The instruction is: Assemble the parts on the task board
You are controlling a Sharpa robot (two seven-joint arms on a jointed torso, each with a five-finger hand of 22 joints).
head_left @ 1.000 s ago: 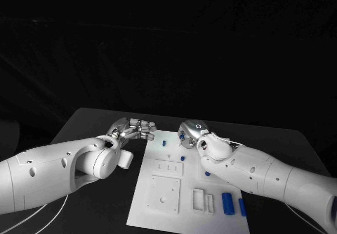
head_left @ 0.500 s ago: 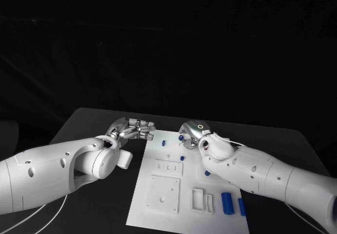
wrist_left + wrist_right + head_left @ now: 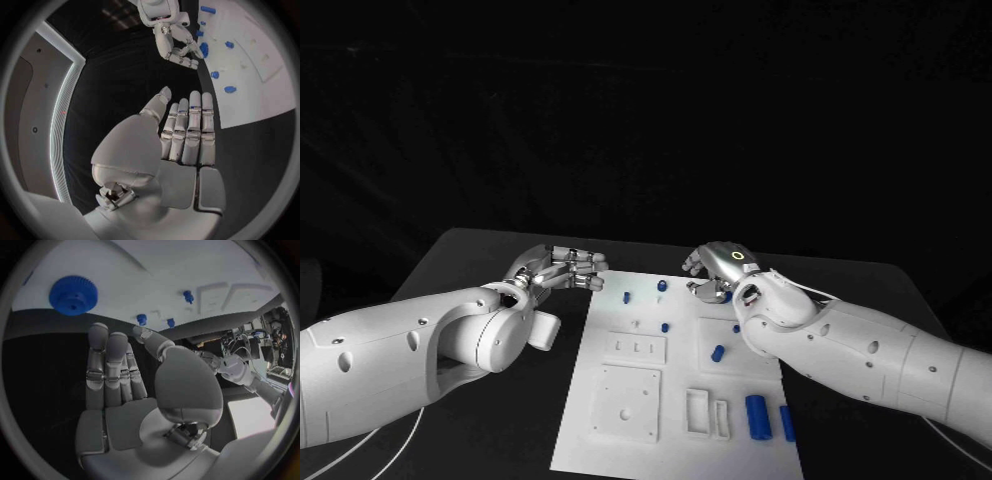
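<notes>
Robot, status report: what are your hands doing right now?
Left robot hand open, empty. Right robot hand open, empty. Blue parts loose on task board. Nothing blocking.

Task board lies centred on worktop; left robot hand at its 11 o'clock, right robot hand at 1 o'clock.

No readable text, labels, brands or numbers anywhere. Only mark: a small lit ring on the back of the right hand, at about 1 o'clock from the white board; not a legible sign.
</notes>
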